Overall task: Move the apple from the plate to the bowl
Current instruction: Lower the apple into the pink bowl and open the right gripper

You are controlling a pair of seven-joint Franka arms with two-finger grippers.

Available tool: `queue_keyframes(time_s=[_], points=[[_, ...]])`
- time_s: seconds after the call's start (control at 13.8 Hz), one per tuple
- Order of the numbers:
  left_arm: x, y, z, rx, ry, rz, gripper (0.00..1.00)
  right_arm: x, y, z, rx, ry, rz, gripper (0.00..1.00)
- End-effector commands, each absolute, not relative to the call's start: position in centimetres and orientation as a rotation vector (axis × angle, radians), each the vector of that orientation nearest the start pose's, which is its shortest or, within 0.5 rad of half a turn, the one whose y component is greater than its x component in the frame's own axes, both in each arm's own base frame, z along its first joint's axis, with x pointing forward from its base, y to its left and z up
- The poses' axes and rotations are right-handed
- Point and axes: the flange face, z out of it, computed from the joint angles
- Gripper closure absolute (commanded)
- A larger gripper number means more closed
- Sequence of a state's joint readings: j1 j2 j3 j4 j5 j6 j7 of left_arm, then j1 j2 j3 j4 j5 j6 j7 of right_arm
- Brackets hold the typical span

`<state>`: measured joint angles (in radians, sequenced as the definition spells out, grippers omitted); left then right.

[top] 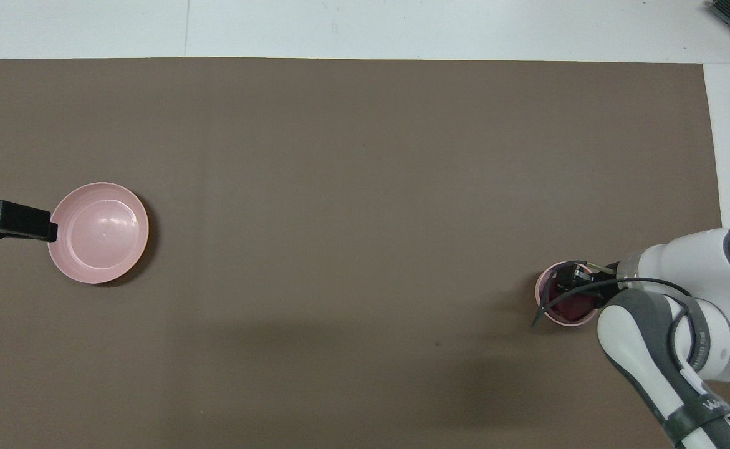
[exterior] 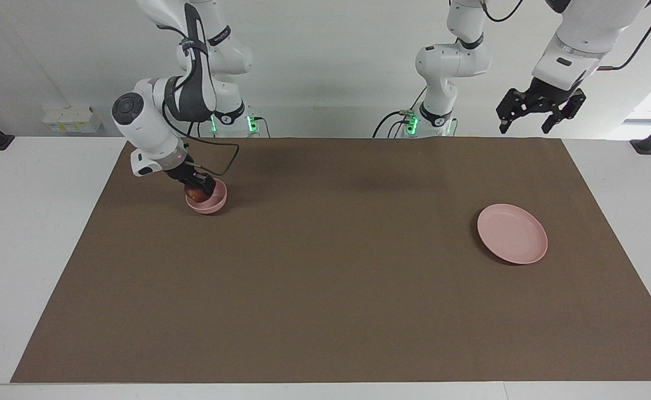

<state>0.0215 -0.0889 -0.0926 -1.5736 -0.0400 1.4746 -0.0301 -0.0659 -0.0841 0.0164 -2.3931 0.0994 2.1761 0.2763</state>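
Apple: small dark red apple (exterior: 194, 194) is sitting inside the small deep pink bowl (exterior: 214, 208), left of the facing frame.
Plate: flat pale pink plate (exterior: 512, 234) is lying bare.
My right gripper (exterior: 198, 185): I am dipping into the bowl; whether I am gripping, I cannot tell.
My left gripper (exterior: 531, 123): I am waiting raised, fingers spread.
Left: letting go and lifting out, I judge.

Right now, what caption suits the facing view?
Right gripper lowers the apple into the bowl; plate sits bare.

Matt brown mat (exterior: 331, 289), smooth and paper-like, laid flat on a smooth white table (exterior: 30, 222). Pale pink plate (exterior: 512, 233), plastic-looking, smooth with a soft satin sheen. Pink bowl (exterior: 208, 206) of the same smooth plastic look. Dark red apple (exterior: 194, 194) inside, skin slightly glossy. Glossy white arm shells; matt black plastic-looking right gripper (exterior: 198, 183) and left gripper (exterior: 539, 114).
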Motion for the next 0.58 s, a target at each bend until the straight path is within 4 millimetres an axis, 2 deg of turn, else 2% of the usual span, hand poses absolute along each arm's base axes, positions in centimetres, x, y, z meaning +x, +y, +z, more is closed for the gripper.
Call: queue_keyframes(time_s=[0.0, 0.36, 0.51], points=[[51.5, -3.8, 66.3, -3.199, 0.059, -0.018, 0.0, 48.6, -0.9, 39.2, -3.082, 0.468, 0.203, 0.0], [51.4, -3.4, 66.3, -3.198, 0.048, 0.011, 0.0, 52.3, -0.8, 49.0, -3.168, 0.135, 0.065, 0.0], [51.4, -3.4, 66.4, -3.198, 0.048, 0.009, 0.0, 53.4, -0.6, 52.7, -3.186, 0.094, 0.008, 0.0]])
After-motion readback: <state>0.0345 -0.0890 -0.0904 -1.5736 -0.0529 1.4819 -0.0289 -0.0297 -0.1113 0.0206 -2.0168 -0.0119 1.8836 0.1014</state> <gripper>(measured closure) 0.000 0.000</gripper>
